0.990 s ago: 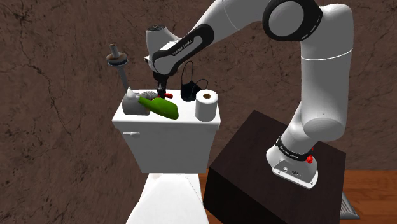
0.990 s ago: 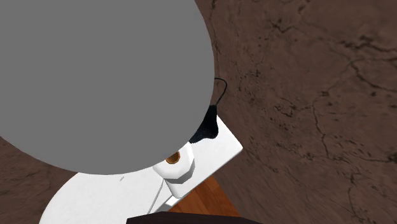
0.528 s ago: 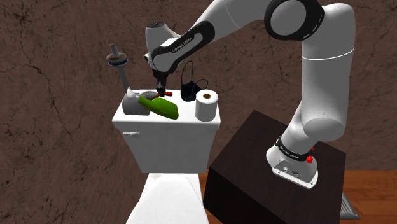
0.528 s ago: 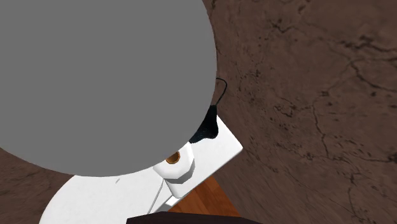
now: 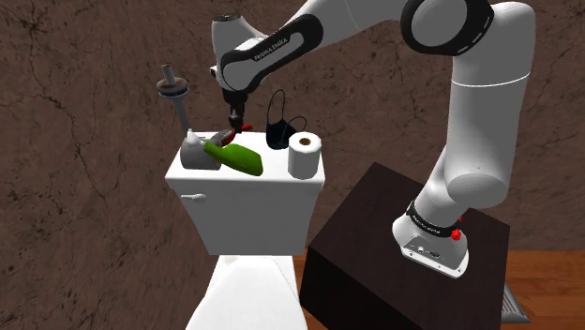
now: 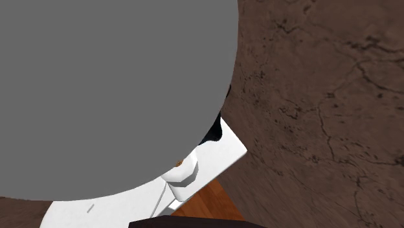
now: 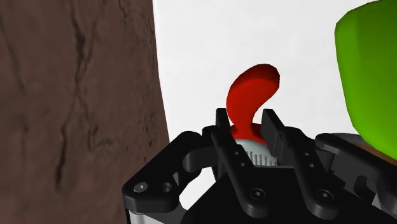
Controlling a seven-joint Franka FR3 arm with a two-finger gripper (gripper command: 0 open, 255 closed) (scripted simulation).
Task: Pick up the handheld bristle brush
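Observation:
The brush has a curved red handle (image 7: 251, 95) and a band of pale bristles (image 7: 257, 153) at its base. My gripper (image 7: 248, 127) is shut on it, both black fingers (image 7: 272, 127) clasping the handle's lower end. In the shoulder view the gripper (image 5: 234, 120) hangs a little above the back of the white toilet tank lid (image 5: 281, 178), pointing down, with the red brush (image 5: 244, 127) at its tips. The brush is off the lid.
On the lid lie a green bottle (image 5: 239, 157), a grey-white holder (image 5: 195, 152), a black pouch (image 5: 278, 131) and a toilet paper roll (image 5: 304, 155). A grey fitting (image 5: 172, 89) stands at the brown wall. A big grey disc (image 6: 110, 91) blocks the second exterior view.
The gripper has risen from the tank lid with the red brush clasped in it. The grey disc in the second exterior view has grown larger.

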